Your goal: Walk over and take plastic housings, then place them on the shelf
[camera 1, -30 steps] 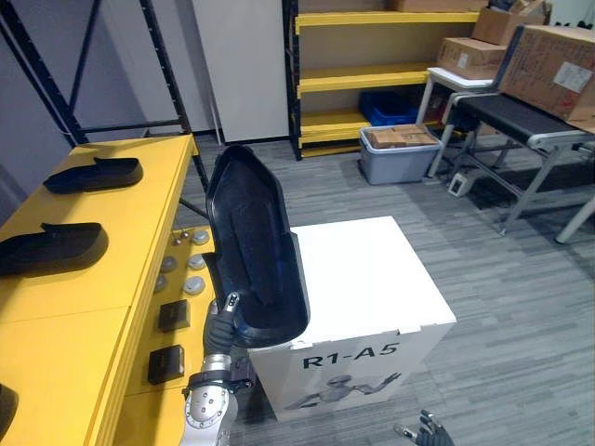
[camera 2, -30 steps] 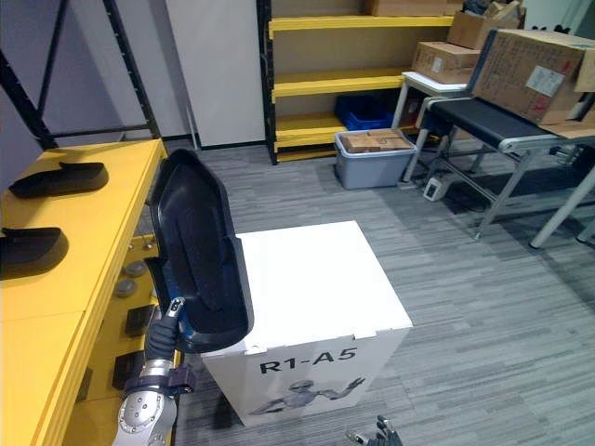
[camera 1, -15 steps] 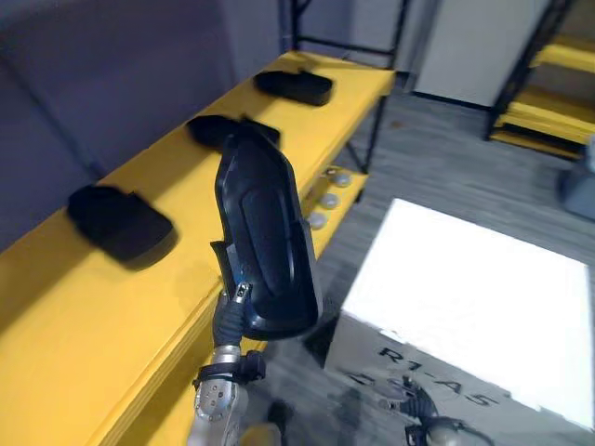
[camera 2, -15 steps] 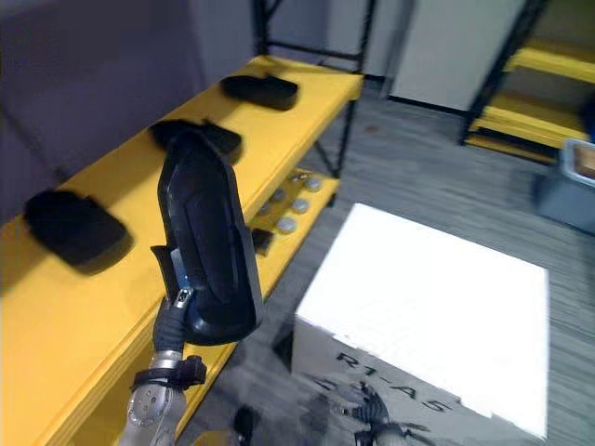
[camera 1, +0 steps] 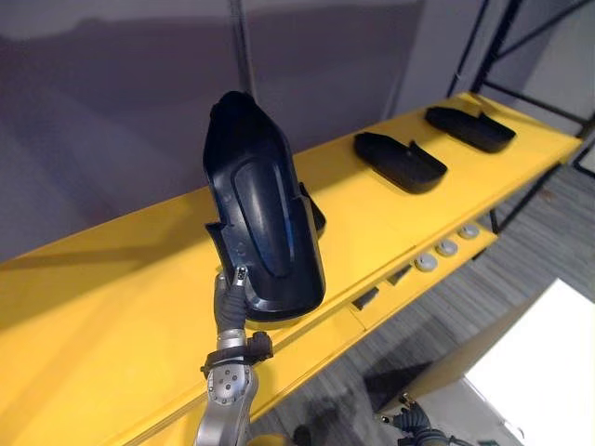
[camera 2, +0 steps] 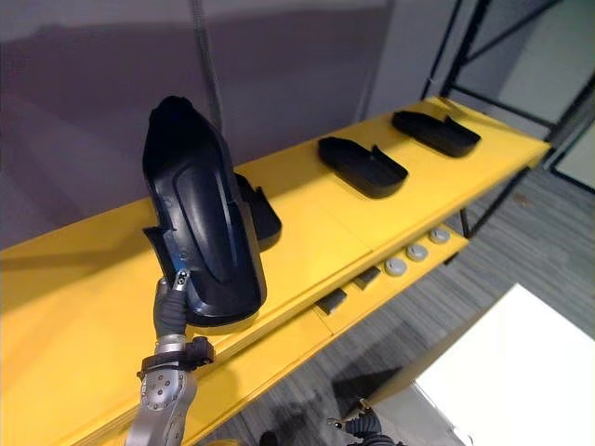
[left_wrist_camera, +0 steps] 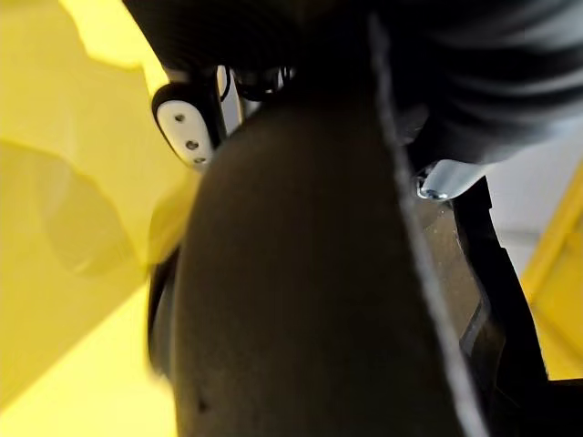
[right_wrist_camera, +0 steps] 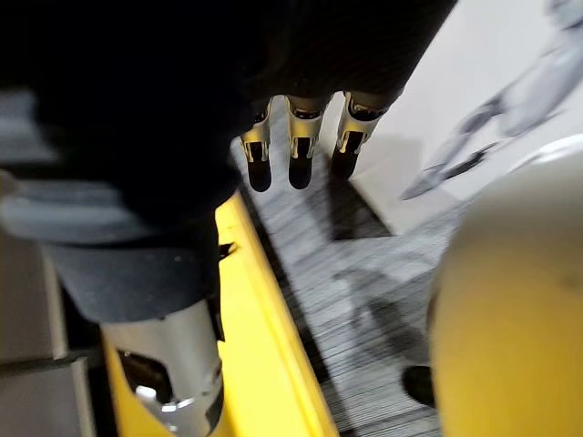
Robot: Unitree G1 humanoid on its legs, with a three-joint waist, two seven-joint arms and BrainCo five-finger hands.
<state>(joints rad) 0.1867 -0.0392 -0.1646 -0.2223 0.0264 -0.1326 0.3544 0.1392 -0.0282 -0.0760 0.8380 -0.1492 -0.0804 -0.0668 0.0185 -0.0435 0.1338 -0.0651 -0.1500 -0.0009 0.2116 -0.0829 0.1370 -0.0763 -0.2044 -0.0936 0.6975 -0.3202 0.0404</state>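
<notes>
Head view, with both wrist views. The left hand (camera 1: 229, 308) rises from 6 o'clock, its fingers curled round the lower rim of a black plastic housing (camera 1: 265, 232); one dark-tipped finger lies against the hollow inner face. The housing stands upright, narrow end at 12 o'clock, hollow side toward the camera, and is held above the front edge of the yellow shelf (camera 1: 112, 288). In the left wrist view its dark curved wall (left_wrist_camera: 301, 300) runs from the hand outward, with yellow shelf surface beside it.

The shelf top runs from 7 o'clock to 2 o'clock before a grey wall (camera 1: 112, 111). 3 more housings lie on it. The nearest housing (camera 2: 268, 216) is partly hidden behind the held one. The middle housing (camera 1: 400, 161) lies toward 2 o'clock, well apart. The far housing (camera 1: 470, 129) lies beyond it, near the shelf's end.

A lower tier below the front edge carries 3 round discs (camera 1: 446, 248) in a row and dark blocks (camera 1: 364, 298). A white box (camera 1: 548, 362) stands at 4 o'clock.

The right hand (right_wrist_camera: 290, 137) hangs with fingers straight and apart, holding nothing, over the grey floor (right_wrist_camera: 364, 273).
</notes>
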